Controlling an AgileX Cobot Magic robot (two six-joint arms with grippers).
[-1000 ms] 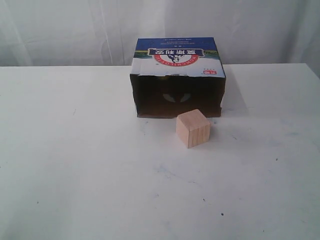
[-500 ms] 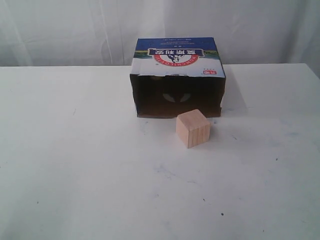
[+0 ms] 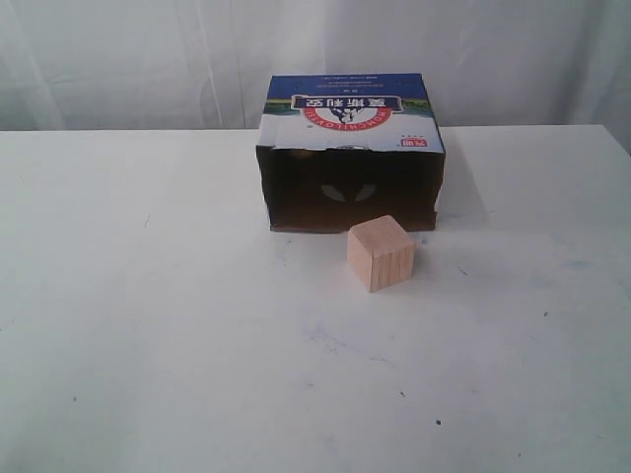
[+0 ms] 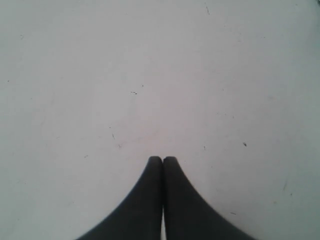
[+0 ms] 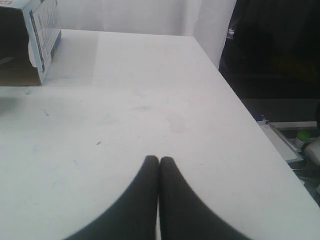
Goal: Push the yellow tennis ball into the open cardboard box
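Note:
The open cardboard box [image 3: 350,113] lies on its side at the back middle of the white table, blue top up and its dark brown opening facing the front. Its corner [image 5: 42,30] also shows in the right wrist view. The yellow tennis ball shows in no view; the box's inside is too dark to make out. Neither arm appears in the exterior view. My left gripper [image 4: 162,159] is shut and empty over bare table. My right gripper [image 5: 159,159] is shut and empty too, well away from the box and near the table's side.
A light wooden cube [image 3: 381,253] stands just in front of the box's opening, toward its right half. The table's side edge [image 5: 260,130] runs close to my right gripper, with dark floor and clutter beyond. A white curtain hangs behind the table.

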